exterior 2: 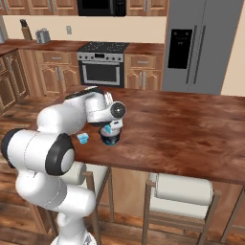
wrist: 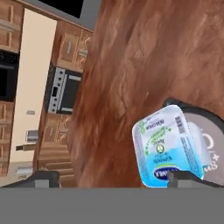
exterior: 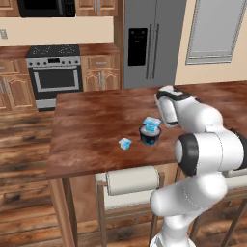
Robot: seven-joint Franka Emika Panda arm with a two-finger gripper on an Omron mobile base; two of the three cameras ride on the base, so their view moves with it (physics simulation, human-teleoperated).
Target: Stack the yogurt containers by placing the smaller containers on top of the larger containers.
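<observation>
Jaws [wrist: 113,179] are spread wide with nothing between them, so they're not gripping anything. In the hand view the two dark fingertips [wrist: 41,178] poke up at the bottom edge, and the right-hand tip sits right in front of the lower corner of a light-blue cup [wrist: 168,151]; can't tell if it actually touches.

That light-blue cup, printed lid facing the camera, sits on top of the dark navy tub [wrist: 208,140], partly covering the tub's whitish top. It's a bit off-centre on the tub, with one edge out over the rim on the side toward the middle of the jaws. From the left base view you can see the same stack: pale cup [exterior: 152,125] perched on the round dark tub [exterior: 149,135], just beside the gripper end of the arm. The right base view has the stack [exterior 2: 110,136] tucked right under the hand [exterior 2: 114,115].

Second little blue cup [exterior: 125,143] is on its own on the tabletop [exterior: 91,125], near the tub but not touching, on the side away from the hand. In the right base view it shows as a small blue block [exterior 2: 83,138] next to the arm's upper link.

Further out past the tabletop there's the stove [exterior: 54,72] and the grey fridge [exterior: 149,41] along the back wall, and two stools [exterior 2: 184,189] tucked under the near edge.
</observation>
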